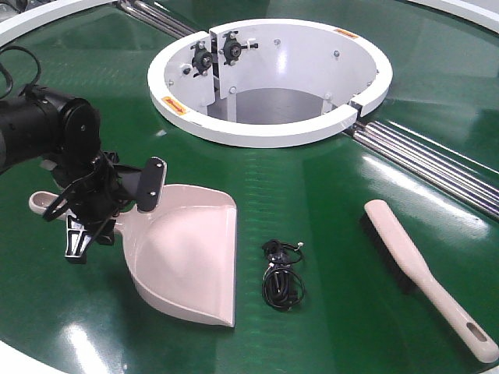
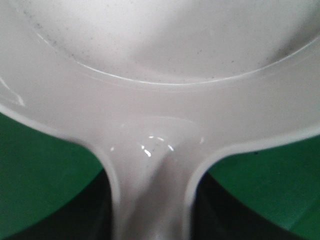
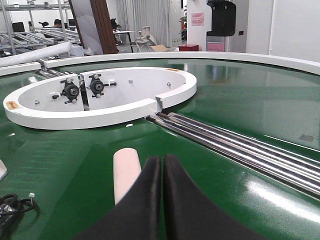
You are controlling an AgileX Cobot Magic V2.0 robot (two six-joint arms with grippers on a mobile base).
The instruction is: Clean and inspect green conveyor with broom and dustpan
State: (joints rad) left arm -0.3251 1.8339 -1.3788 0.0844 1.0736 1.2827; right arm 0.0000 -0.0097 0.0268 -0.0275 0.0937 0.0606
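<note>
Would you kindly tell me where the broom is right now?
In the front view, the broom lies flat on the green conveyor at lower right, right of the black cable, untouched.

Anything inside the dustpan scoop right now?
The dustpan scoop looks empty apart from faint dark specks on its floor in the left wrist view. The left tool covers the handle near the scoop. The black cable lies outside on the green conveyor.

Front view looks down over glossy green conveyor belt [image 1: 312,187]. Left wrist view sits very close above pale plastic dustpan [image 2: 160,75]. Right wrist view looks low across belt; both share white ring hub [image 3: 100,107].
</note>
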